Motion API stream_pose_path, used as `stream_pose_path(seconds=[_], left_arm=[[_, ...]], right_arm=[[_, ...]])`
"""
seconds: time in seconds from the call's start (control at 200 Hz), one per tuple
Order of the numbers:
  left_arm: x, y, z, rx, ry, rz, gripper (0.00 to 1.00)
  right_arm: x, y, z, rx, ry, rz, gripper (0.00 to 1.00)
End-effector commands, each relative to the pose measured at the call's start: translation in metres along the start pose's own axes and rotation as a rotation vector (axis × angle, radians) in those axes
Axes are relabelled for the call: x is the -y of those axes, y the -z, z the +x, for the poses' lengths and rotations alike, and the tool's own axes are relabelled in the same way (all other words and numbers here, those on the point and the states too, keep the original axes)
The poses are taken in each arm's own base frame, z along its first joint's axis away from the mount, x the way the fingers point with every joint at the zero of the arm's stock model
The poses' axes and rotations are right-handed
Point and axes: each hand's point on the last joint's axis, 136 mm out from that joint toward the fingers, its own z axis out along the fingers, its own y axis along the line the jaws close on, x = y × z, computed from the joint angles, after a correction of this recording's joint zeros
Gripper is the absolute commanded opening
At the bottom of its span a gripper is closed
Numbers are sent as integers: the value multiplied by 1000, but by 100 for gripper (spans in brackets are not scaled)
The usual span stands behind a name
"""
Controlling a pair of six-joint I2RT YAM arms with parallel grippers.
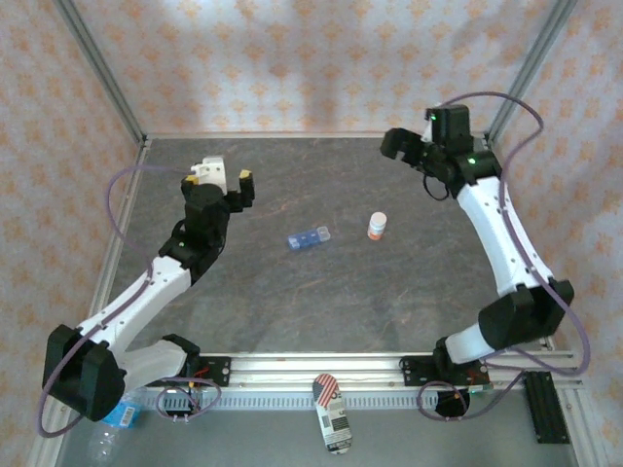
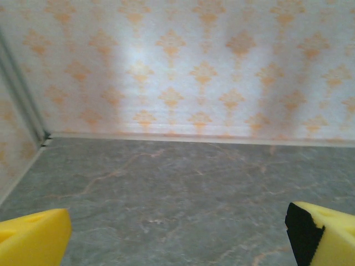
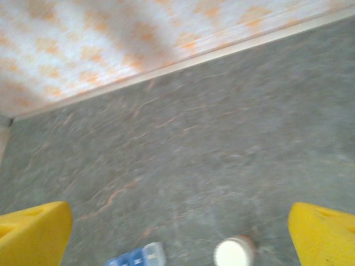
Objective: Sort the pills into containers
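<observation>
Near the middle of the bench (image 1: 292, 321) the pill organiser (image 1: 309, 238) lies flat. It is a short strip of see-through blue lidded squares, its long axis running across the bench with the right end tipped slightly toward the back wall (image 1: 292, 68). Just beside that end, but apart from it, a white bottle (image 1: 377, 227) with an orange band stands upright. The left fingers (image 1: 246, 181) hang spread wide and empty, to the left of the strip and farther back, so the strip lies forward and to the right of them. The right fingers (image 3: 324, 233) are likewise released and hold nothing, up toward the back right corner, with the bottle nearer to them than the strip. From that wrist the strip's blue end and the bottle's white cap sit at the lower edge, between the two fingers. By my reckoning the left arm is nearer the strip, with an unblocked path, and the right suits the bottle. Whether the lids are up or down is too small to tell.
</observation>
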Motion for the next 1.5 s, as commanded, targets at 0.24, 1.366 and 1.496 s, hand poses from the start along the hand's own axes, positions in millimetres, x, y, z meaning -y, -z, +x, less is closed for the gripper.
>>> stream_pose_path(seconds=[0.24, 1.366, 1.496], left_arm=[[-49, -7, 54, 15, -84, -162, 100], [-76, -37, 167, -50, -56, -110, 100], [-65, -51, 173, -116, -90, -48, 100]], right_arm=[[134, 13, 17, 245, -80, 472, 100], [203, -72, 129, 496, 181, 432, 100], [192, -92, 129, 387, 230, 370, 100]])
